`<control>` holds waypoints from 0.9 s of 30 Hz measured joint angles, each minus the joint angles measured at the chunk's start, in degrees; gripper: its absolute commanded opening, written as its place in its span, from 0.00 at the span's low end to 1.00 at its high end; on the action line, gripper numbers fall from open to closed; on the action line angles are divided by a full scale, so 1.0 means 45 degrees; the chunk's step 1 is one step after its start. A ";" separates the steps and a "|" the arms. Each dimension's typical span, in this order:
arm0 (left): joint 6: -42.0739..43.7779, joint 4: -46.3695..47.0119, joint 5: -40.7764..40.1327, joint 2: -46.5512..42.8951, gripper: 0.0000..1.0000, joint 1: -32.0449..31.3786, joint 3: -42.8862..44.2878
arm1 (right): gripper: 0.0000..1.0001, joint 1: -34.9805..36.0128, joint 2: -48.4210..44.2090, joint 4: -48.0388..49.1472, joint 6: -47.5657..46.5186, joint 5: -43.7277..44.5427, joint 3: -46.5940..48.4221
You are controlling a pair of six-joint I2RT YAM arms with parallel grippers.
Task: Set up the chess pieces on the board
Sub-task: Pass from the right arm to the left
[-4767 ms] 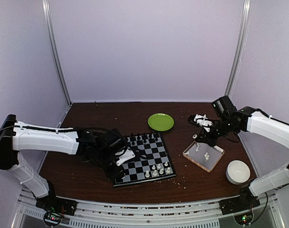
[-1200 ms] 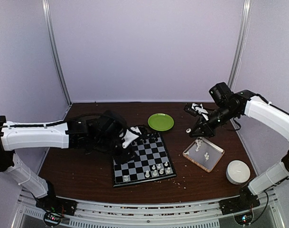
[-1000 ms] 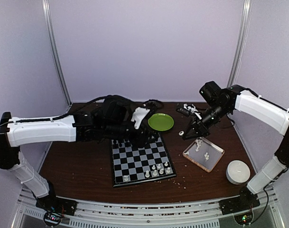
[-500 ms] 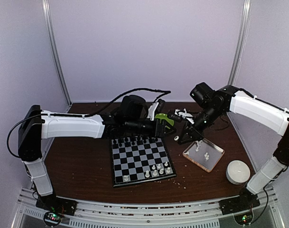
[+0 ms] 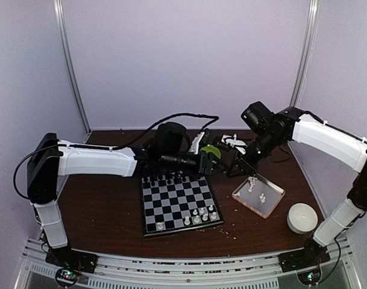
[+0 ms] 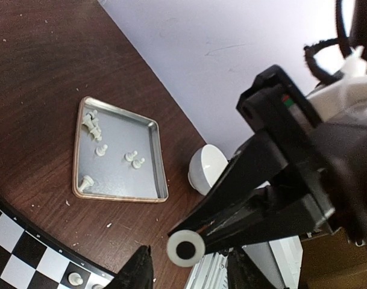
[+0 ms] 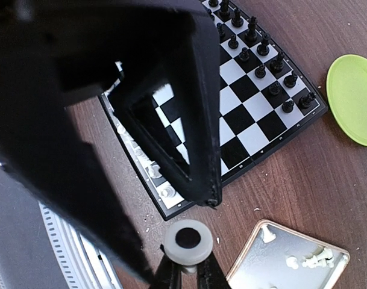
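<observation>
top external view: both arms meet above the table (image 5: pixel 99 205), just beyond the far right corner of the board (image 5: pixel 177 201), apparently for a mid-air handover. the right jaws are pinched shut on one white chessman (image 6: pixel 185 248), its round base turned toward the left wrist camera, likely so the other arm can take it across to a square. the left jaws stand partly open and empty, the piece just ahead of the gap between their tips. more chess pieces (image 6: pixel 96 129) wait in the silver tray (image 6: pixel 157 156) right of the board. a few (image 5: pixel 201 212) stand on its near rows, with black chessmen (image 5: pixel 171 178) along the far row. a white bowl (image 5: pixel 302 218) and a green plate (image 7: pixel 352 99) sit nearby. no writing is legible.
</observation>
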 measured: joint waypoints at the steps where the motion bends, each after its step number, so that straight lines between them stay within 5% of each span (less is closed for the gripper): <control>1: -0.0029 -0.0024 0.0053 0.0097 0.43 -0.0005 0.0019 | 0.08 0.0000 -0.0034 0.0015 0.0000 0.0015 0.0000; 6: -0.0209 0.0000 0.0355 0.0500 0.37 -0.0024 0.0257 | 0.08 -0.0005 -0.0321 -0.0010 0.0005 0.0257 0.0000; 22: -0.0729 0.1336 0.1175 0.0714 0.42 -0.0019 0.0287 | 0.08 0.0000 -0.0563 -0.0262 -0.0058 0.0369 -0.0083; 27: -0.1093 0.2025 0.1457 0.0748 0.37 -0.0015 0.0253 | 0.08 0.0000 -0.0714 -0.0301 -0.0068 0.0316 -0.0102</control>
